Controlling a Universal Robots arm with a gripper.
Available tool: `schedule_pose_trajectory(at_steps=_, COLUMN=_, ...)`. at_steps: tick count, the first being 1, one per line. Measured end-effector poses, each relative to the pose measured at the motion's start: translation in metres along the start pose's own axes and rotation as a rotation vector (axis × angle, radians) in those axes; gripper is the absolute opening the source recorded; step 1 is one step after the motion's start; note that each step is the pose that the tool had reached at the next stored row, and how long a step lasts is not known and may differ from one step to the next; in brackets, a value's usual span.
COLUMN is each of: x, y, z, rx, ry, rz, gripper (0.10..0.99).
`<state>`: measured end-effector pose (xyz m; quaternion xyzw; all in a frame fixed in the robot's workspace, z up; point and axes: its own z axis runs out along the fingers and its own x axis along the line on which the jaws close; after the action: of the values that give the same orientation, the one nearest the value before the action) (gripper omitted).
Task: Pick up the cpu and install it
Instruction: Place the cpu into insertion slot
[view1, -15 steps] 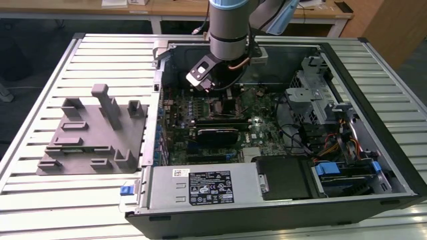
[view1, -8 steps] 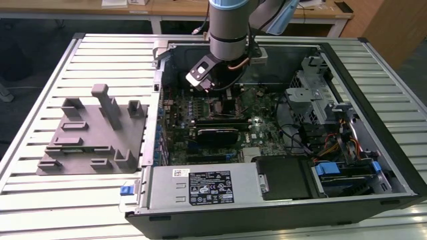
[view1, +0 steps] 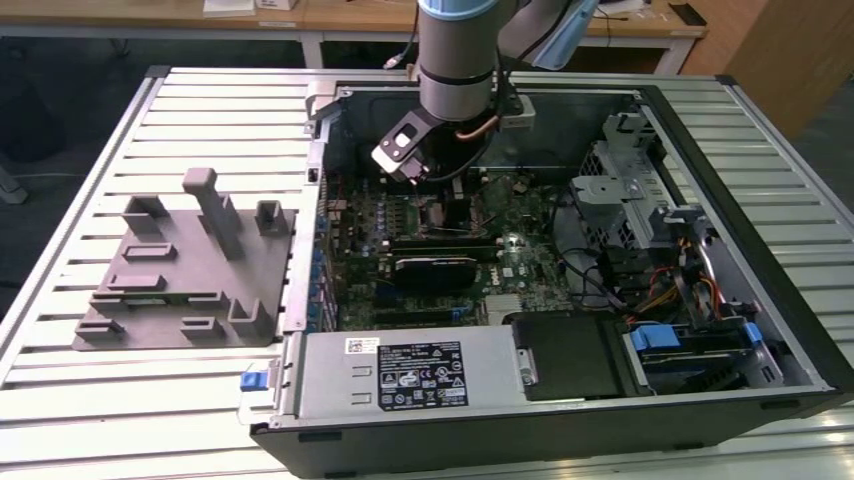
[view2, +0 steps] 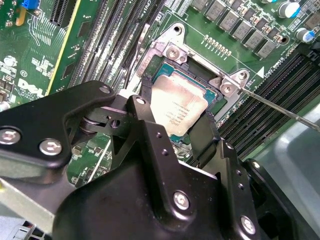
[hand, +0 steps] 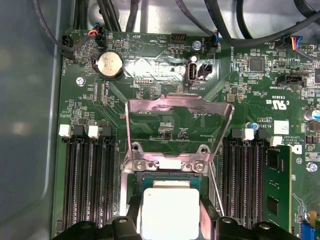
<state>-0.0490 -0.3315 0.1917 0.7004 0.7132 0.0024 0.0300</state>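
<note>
- A robot arm (view1: 454, 60) reaches down into an open computer case (view1: 747, 330) on a slatted metal table (view1: 80, 420).
- In the second wrist view, the black gripper (view2: 177, 117) pinches the cpu (view2: 177, 102), its fingers (view2: 142, 120) pressed against two opposite sides.
- The cpu is at the motherboard (hand: 90, 105) socket (view2: 172, 50), with the metal load plate (hand: 150, 105) swung open; whether the chip is seated cannot be told.
- A grey fixture block (view1: 187, 270) lies on the table, at the exterior view's left of the case.

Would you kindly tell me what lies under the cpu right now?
The open motherboard socket sits beneath the cpu, its rim showing around the chip. The socket's contacts cannot be seen, since the cpu covers them.
</note>
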Motion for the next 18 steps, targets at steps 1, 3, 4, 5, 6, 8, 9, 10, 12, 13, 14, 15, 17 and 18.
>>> schedule_pose_trajectory(at_steps=1, x=0.0, y=0.0, z=0.0001, rx=0.0, ry=0.0001, rz=0.0, gripper=0.553)
schedule_pose_trajectory(at_steps=3, x=0.0001, y=0.0, z=0.0001, rx=0.0, ry=0.0002, rz=0.0, gripper=0.616)
schedule_pose_trajectory(at_steps=4, x=0.0, y=0.0, z=0.0, rx=0.0, ry=0.0, rz=0.0, gripper=0.616)
schedule_pose_trajectory(at_steps=5, x=-0.0001, y=-0.0001, z=-0.0001, rx=0.0, ry=-0.0003, rz=0.0, gripper=0.616)
schedule_pose_trajectory(at_steps=6, x=-0.0001, y=-0.0001, z=-0.0001, rx=0.0, ry=-0.0004, rz=0.0, gripper=0.616)
schedule_pose_trajectory(at_steps=8, x=-0.0001, y=0.0, z=-0.0006, rx=0.001, ry=-0.0006, rz=0.0, gripper=0.616)
schedule_pose_trajectory(at_steps=9, x=-0.0001, y=0.0, z=-0.0014, rx=0.001, ry=-0.0006, rz=0.0, gripper=0.616)
schedule_pose_trajectory(at_steps=10, x=-0.0002, y=0.0001, z=-0.0028, rx=0.0, ry=-0.0004, rz=0.0, gripper=0.616)
schedule_pose_trajectory(at_steps=12, x=-0.0002, y=0.0001, z=-0.0042, rx=0.0, ry=-0.0003, rz=0.0, gripper=0.616)
schedule_pose_trajectory(at_steps=13, x=-0.0002, y=0.0001, z=-0.0042, rx=0.0, ry=-0.0001, rz=0.0, gripper=0.616)
schedule_pose_trajectory(at_steps=14, x=-0.0002, y=0.0001, z=-0.0041, rx=0.0, ry=0.0, rz=0.0, gripper=0.616)
schedule_pose_trajectory(at_steps=15, x=-0.0002, y=0.0001, z=-0.0042, rx=0.0, ry=0.0, rz=0.0, gripper=0.616)
schedule_pose_trajectory(at_steps=17, x=-0.0002, y=0.0001, z=-0.0042, rx=0.0, ry=0.0001, rz=0.0, gripper=0.616)
schedule_pose_trajectory(at_steps=18, x=-0.0002, y=0.0001, z=-0.0042, rx=0.0, ry=0.0002, rz=0.0, gripper=0.616)
